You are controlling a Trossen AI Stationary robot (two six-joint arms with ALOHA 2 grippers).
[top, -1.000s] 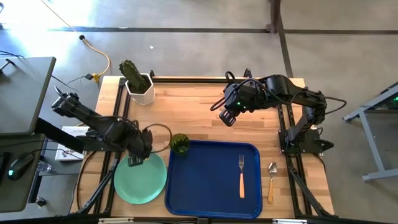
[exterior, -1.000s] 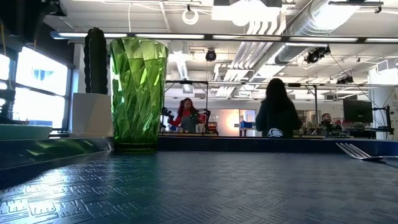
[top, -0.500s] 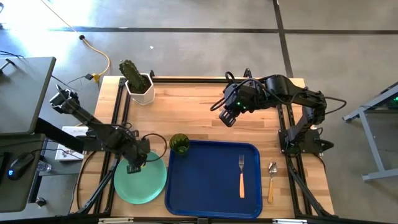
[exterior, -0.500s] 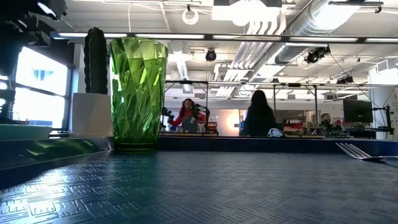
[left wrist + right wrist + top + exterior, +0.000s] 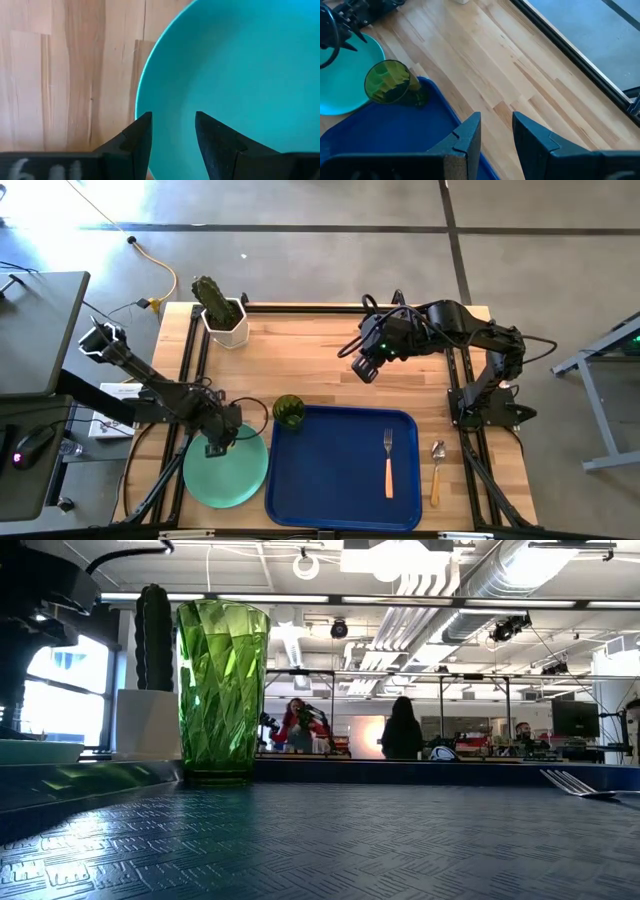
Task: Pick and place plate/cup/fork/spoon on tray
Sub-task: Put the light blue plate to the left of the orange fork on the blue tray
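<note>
The mint-green plate [image 5: 227, 470] lies flat on the table at the near left, beside the dark blue tray [image 5: 330, 480]. My left gripper [image 5: 214, 448] is open over the plate's far left rim [image 5: 145, 85]. One finger stands by the rim, the other over the plate's inside. The green cup [image 5: 289, 411] stands upright in the tray's far left corner. The fork [image 5: 388, 463] lies on the tray's right part. The spoon [image 5: 437, 472] lies on the table, right of the tray. My right gripper [image 5: 362, 372] is open and empty above the table's far middle. My left gripper [image 5: 172, 125] points down at the plate's far left rim with its fingers apart. I cannot tell whether the fingertips [image 5: 142, 125] touch the plate. The plate lies flat on the table.
A cactus in a white pot [image 5: 218, 308] stands at the table's far left corner. Bare wood lies between the tray's far rim and the far edge, under my right gripper [image 5: 496, 125]. People stand in the room beyond the table [image 5: 402, 730].
My left gripper has moved a little toward the table's near edge and down over the plate's far left rim. The plate, cup, fork and spoon have stayed where they were.
</note>
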